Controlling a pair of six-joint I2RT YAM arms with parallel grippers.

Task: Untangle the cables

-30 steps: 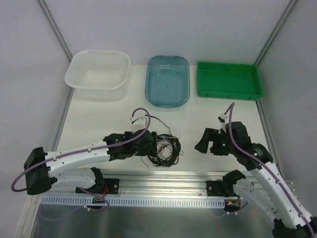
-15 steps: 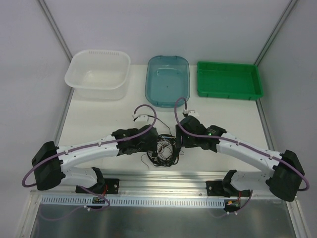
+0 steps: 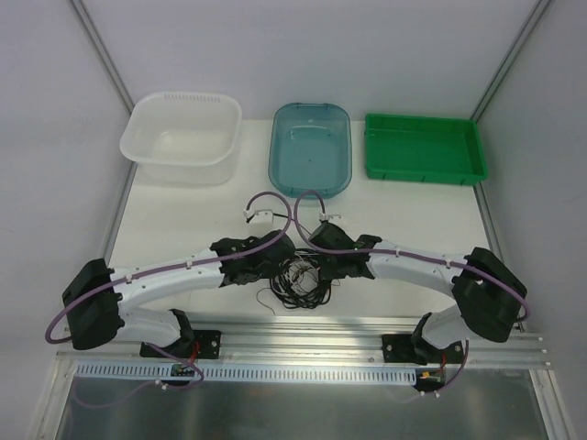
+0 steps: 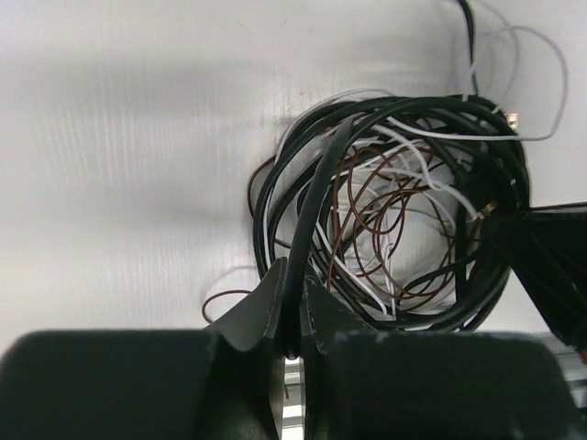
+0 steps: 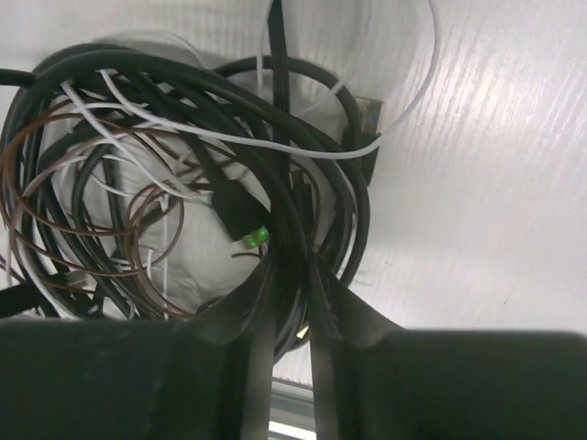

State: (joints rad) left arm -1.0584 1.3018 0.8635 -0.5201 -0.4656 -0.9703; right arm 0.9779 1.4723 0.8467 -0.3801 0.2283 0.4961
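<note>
Cables (image 3: 303, 280): one tangled bundle of black, white and thin brown strands. It lies on the table (image 3: 183, 220) near the front edge, midway between the two arms. Nothing is separated, and the loops cross one another throughout.

Left gripper (image 4: 293, 316): fingers together, clamped on a single black strand at the left side of the bundle. The strand rises from the jaws and arcs over the coil.

Right gripper (image 5: 295, 307): fingers drawn close on a black strand at the right side of the bundle. It appears gripped, though how firmly cannot be told. A plug (image 5: 240, 215) with a green light lies just beside the fingers.

Step in hand, as judged: the grasp. Both arms hold opposite sides of the bundle, and no strand is drawn clear.

Next move, as judged: draw the two grips apart, slowly and outward, and watch whether the coil loosens or cinches. Whether both grippers hold the same cable cannot be told. If they do, a hard pull would tighten the knot, so a regrasp would be in order.

White tub (image 3: 179, 142), blue tub (image 3: 310, 147) and green tray (image 3: 422, 147) stand at the far edge, well apart from the bundle.
</note>
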